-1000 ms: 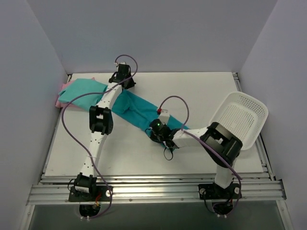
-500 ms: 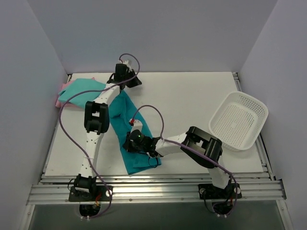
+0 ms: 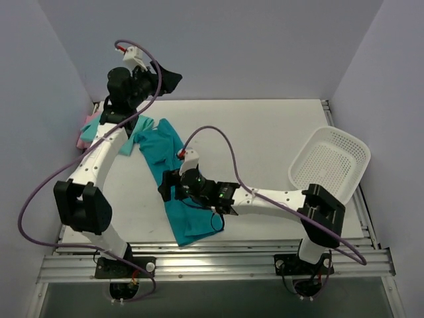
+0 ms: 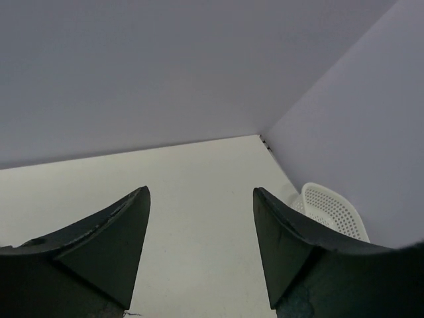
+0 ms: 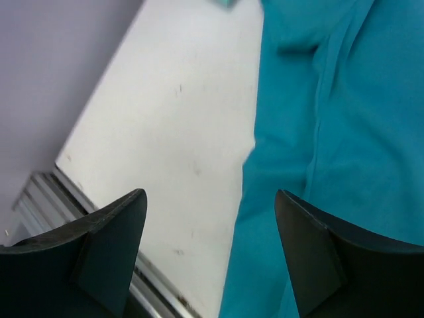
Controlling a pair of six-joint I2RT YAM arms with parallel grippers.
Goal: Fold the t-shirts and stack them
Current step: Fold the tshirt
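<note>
Deep teal t-shirt [image 3: 164,144] lies limp and rumpled (likely light, will sag); pinch its near hem corners; left gripper [image 4: 199,195] and right gripper [image 5: 210,197] both spread, empty.

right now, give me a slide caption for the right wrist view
Right wrist view: right jaws open and empty above the teal t-shirt where its edge meets the white table.

This looks like a robot test cell in a lab. Plain lilac-grey walls [image 3: 218,46] box in a white tabletop [image 3: 265,132]. A left arm [image 3: 99,156] and a right arm [image 3: 278,197] are bolted to aluminium rails [image 3: 218,262] at its near edge, with purple cables [image 3: 212,128] looping loose.
</note>
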